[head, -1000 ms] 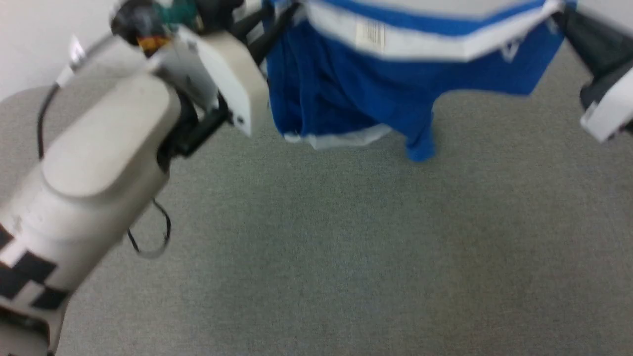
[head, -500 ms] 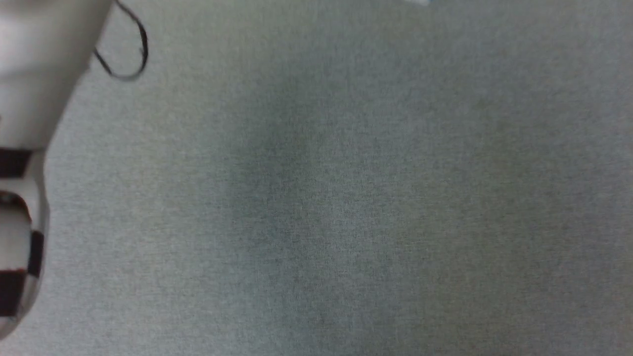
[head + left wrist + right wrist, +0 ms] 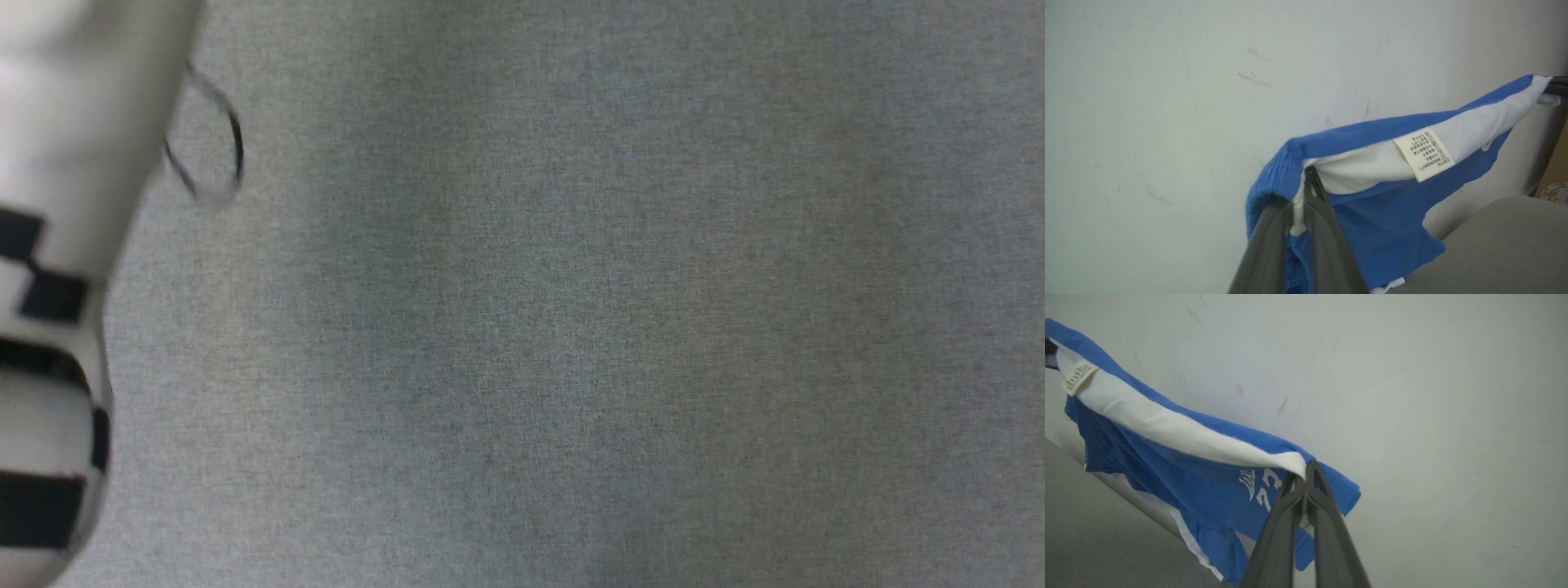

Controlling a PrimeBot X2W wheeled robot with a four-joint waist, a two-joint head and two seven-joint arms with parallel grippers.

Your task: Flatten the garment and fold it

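Note:
The garment, royal blue shorts with a broad white stripe, hangs stretched in the air before a pale wall, lifted off the grey table. My left gripper is shut on its gathered waistband end, near the white tag. At the other end my right gripper is shut on the white stripe, just above the white "23" print on the garment. The blue legs dangle below the taut stripe. In the head view my pale left forearm crosses the left edge.
The grey fabric-covered table spreads under the head camera, with a thin black cable loop beside the forearm. A scuffed white wall stands close behind the garment. A brown cardboard edge is at the far right of the left wrist view.
The head camera has tilted down, so the hanging garment and both grippers have passed out of its top edge. Both grips stay shut.

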